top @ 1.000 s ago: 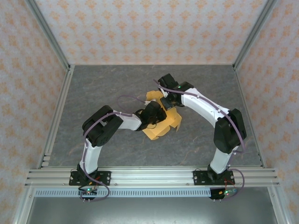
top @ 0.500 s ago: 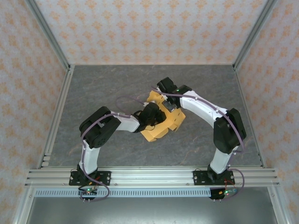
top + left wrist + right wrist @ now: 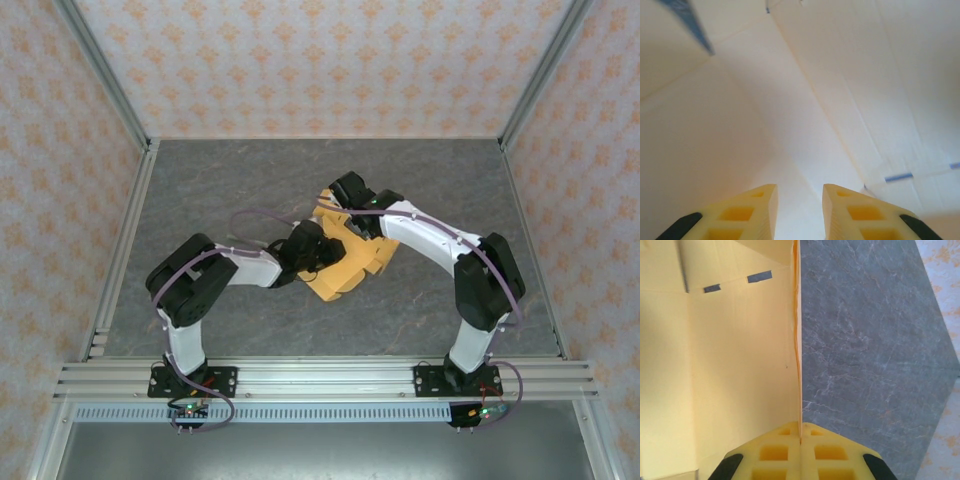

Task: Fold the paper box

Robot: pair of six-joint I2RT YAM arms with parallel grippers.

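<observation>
The paper box (image 3: 352, 262) is an orange-yellow creased card, partly folded, at the middle of the grey table (image 3: 230, 190). My left gripper (image 3: 316, 250) is at its left side. In the left wrist view that gripper (image 3: 799, 200) is open, its yellow fingers (image 3: 760, 210) apart, with the pale inner face of the paper box (image 3: 805, 110) close ahead and nothing pinched. My right gripper (image 3: 347, 203) is at the card's far edge. In the right wrist view this gripper (image 3: 800, 429) is shut on a thin upright wall of the paper box (image 3: 740, 365).
Patterned walls enclose the table on three sides, with metal posts at the corners. An aluminium rail (image 3: 320, 378) runs along the near edge by the arm bases. Bare grey tabletop (image 3: 865, 365) lies to the right of the held wall.
The left gripper has opened and let go of the card, and its arm has drawn back to the left. The right gripper has shifted slightly, still holding the card.
</observation>
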